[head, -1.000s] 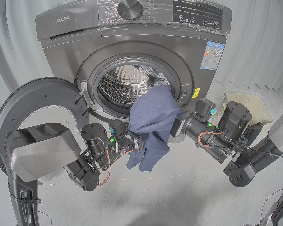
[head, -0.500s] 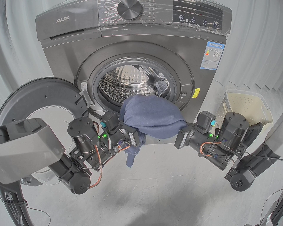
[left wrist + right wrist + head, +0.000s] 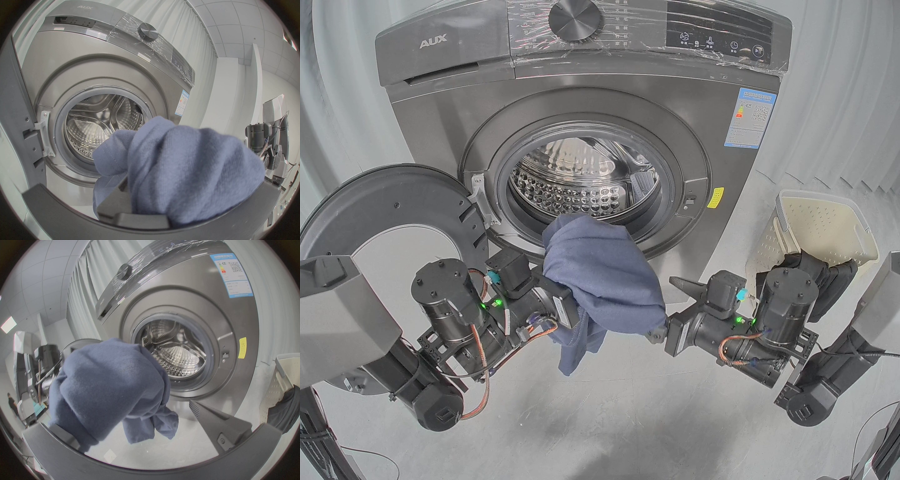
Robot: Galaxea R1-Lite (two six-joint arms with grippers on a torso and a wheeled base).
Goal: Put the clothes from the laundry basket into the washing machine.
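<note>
Garment (image 3: pixel 600 275) looks soft and floppy; best gripped at a bunched fold. It partly hides the left gripper (image 3: pixel 565 306), its jaws nearly closed on the cloth. Right gripper (image 3: pixel 661 330) jaws are apart.

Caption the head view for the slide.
Blue garment draped across left hand and right hand before the open washing machine; laundry basket at right.

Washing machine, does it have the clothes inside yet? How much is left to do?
Done: the washing machine door is open, but the drum shows no clothes yet. In hand: a blue sweater hangs over the left pincer, just outside the opening and not inside. Left: get it in, then fetch the dark clothes draped over the laundry basket.
</note>
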